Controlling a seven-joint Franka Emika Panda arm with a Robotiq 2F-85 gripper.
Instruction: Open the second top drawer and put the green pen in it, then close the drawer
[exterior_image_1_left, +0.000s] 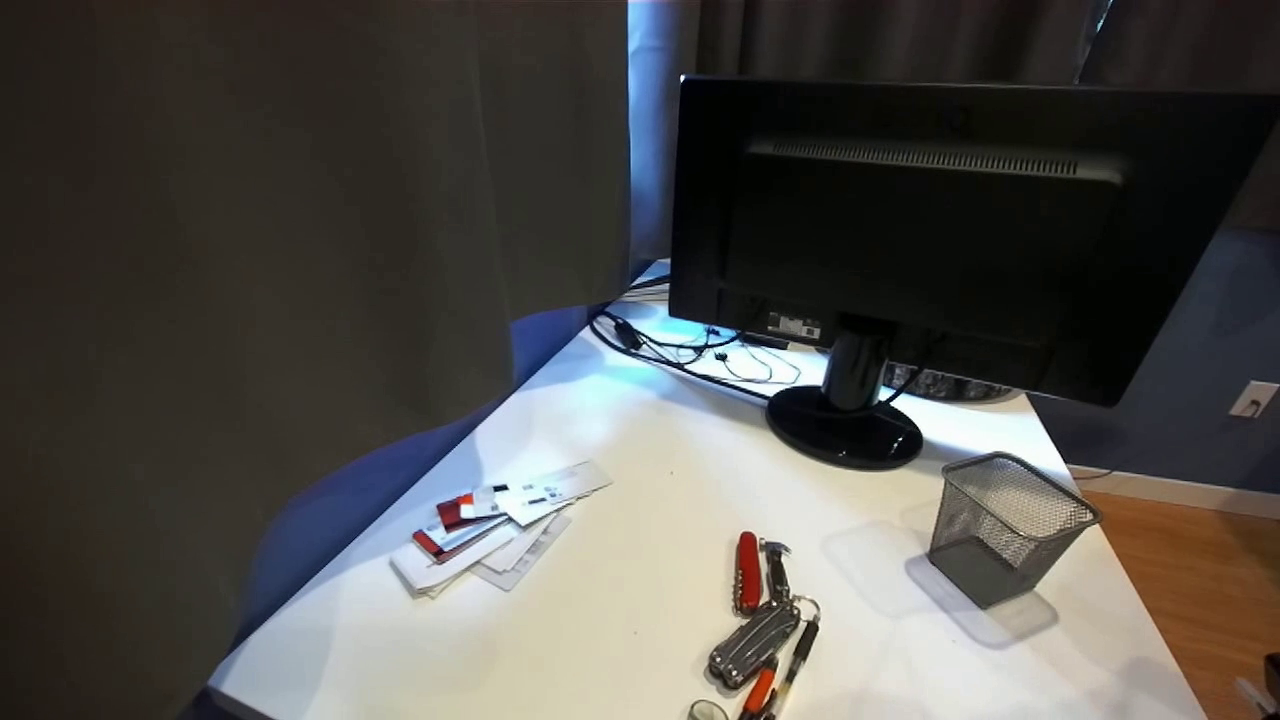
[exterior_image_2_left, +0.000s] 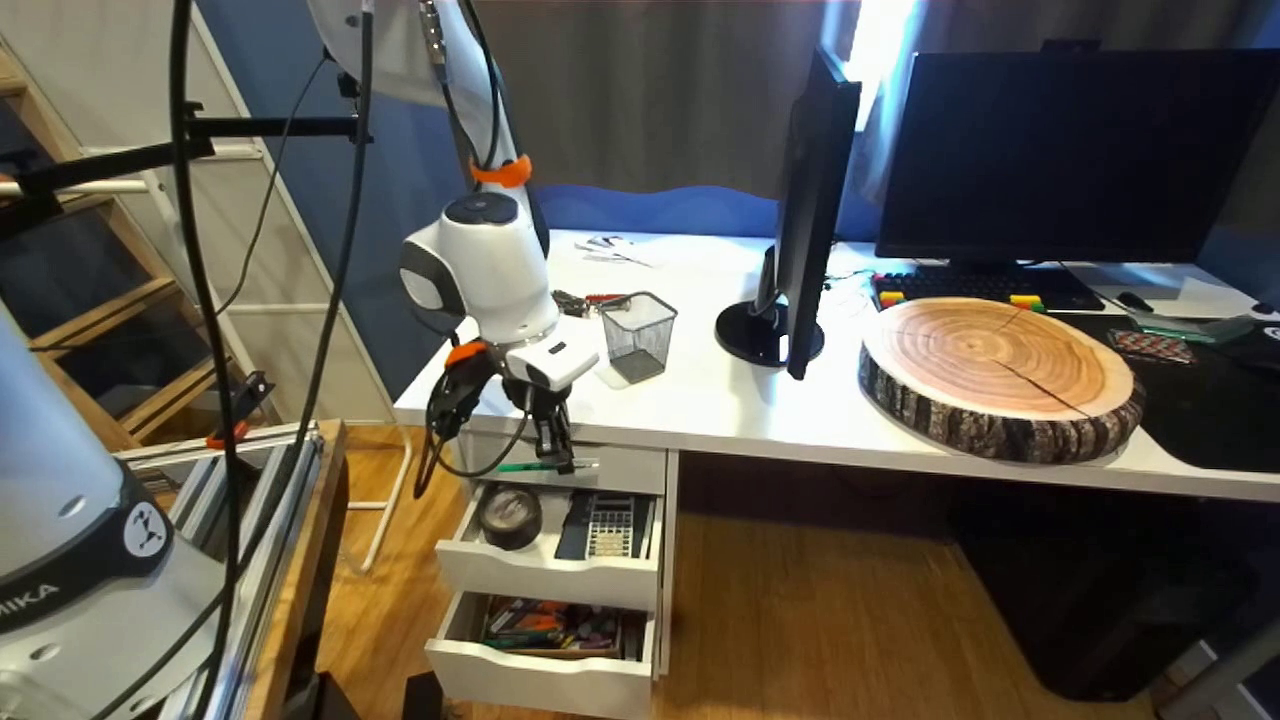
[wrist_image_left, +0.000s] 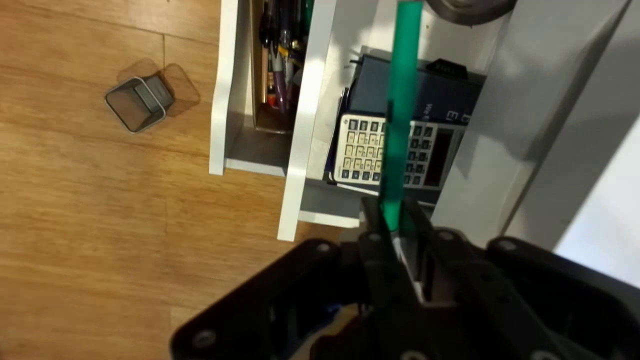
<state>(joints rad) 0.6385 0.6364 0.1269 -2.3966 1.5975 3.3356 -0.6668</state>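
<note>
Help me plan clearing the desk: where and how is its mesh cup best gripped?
After releasing the green pen, pinch one wall of the mesh cup at the rim, probably from above: it stands upright, open-topped, with thin sides flaring upward.

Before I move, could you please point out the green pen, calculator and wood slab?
Green pen (wrist_image_left: 401, 107): wrist view, green barrel.
Calculator (wrist_image_left: 365, 151): wrist view, keypad.
Wood slab (exterior_image_2_left: 985, 368): in an exterior view, top face.

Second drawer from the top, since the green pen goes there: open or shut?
Open: the second drawer is pulled out, exposing the calculator inside.
</note>
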